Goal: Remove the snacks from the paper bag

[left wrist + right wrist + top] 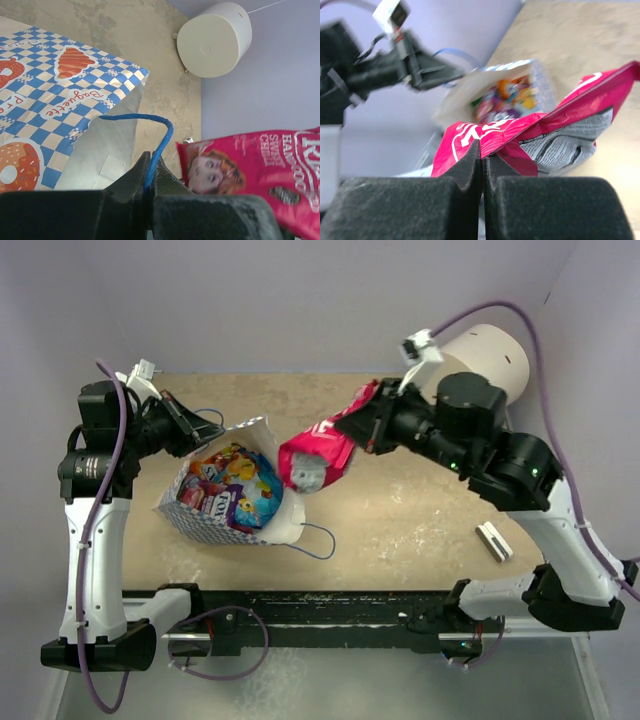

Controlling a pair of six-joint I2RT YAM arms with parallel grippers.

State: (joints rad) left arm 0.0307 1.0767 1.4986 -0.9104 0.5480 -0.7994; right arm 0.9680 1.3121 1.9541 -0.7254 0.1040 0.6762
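left pincer [148, 165]: jaws closed tight, thin blue cord handle [156, 131] pinched between them; sits at far-left corner of counter [400, 510]
right pincer [481, 150]: jaws closed, almost no gap, clamped on top edge of pink-red packet [530, 135]
paper bag [178, 517]: blue/white checks with orange marks, left part of counter close to left edge, mouth gaping open toward the top camera, cream inside showing
bag far rim: just beside left pincer, cord runs from rim up into the jaws
second handle [316, 542]: loose blue loop lying on counter at bag's near-right side
snacks [232, 488]: bunch of bright packets inside bag, blue, orange, red, yellow; exact count cannot tell
pink-red packet [318, 455]: outside the bag, hanging from right pincer [352, 426], just right of bag mouth, around mid counter; lower corner close to bag rim, touching or not cannot tell
packet back: grey-white print panel visible in right wrist view
white cylinder [485, 360]: far-right corner of counter, behind right arm
small white block [495, 540]: flat on counter near right edge, toward near-right corner
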